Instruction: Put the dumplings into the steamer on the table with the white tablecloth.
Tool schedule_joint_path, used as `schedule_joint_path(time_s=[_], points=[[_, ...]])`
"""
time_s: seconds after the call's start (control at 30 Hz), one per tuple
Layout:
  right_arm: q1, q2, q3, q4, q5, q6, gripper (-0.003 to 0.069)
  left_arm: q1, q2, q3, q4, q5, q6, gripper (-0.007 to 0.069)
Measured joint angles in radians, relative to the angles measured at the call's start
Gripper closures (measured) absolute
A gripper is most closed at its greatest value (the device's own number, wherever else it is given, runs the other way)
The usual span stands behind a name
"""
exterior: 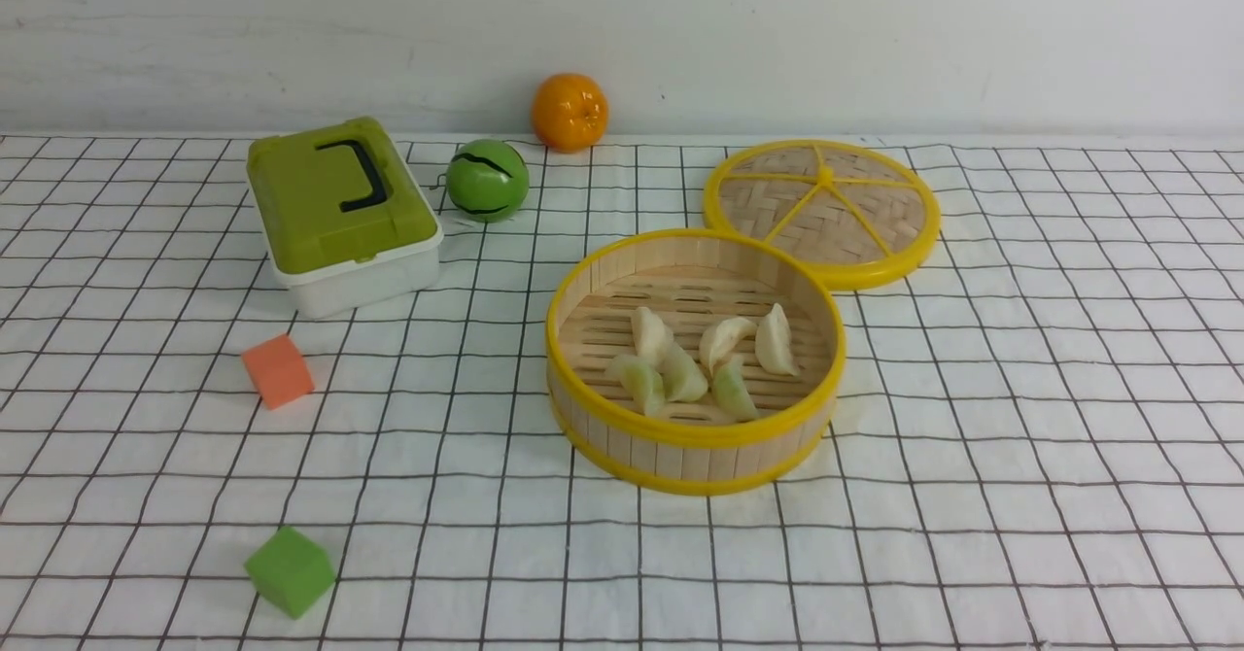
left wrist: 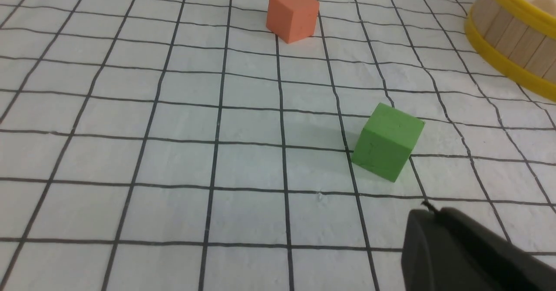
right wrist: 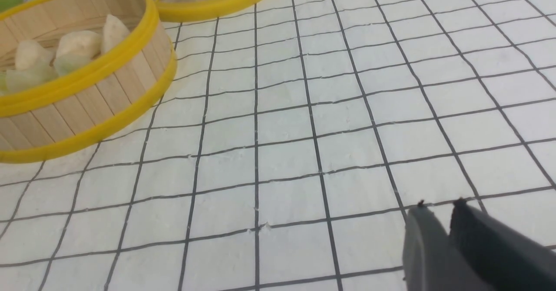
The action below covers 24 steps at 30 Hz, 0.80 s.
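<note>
all six dumplings [exterior: 726,342] sit inside the steamer [exterior: 696,452]; beyond it lies the woven lid [exterior: 826,206]; left gripper [left wrist: 430,208] pressed together, right gripper [right wrist: 440,204] slightly spread, holding nothing

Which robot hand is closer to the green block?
Left. The left gripper is close by the green block, not touching it; the right gripper is much farther, off past the steamer.

Dumplings [exterior: 721,342] lie inside the steamer [exterior: 696,457] — lid [exterior: 880,272] behind it, cubes [exterior: 292,571] to its left — on the tablecloth [exterior: 933,554].
</note>
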Motion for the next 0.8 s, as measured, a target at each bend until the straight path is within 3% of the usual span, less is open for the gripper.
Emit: schedule_joint_path(time_s=[0.8], points=[[0.0,0.0,0.0,0.0,0.0,0.0,0.0543,0.0,0.0,0.0,0.0,0.0,0.0,0.0637]])
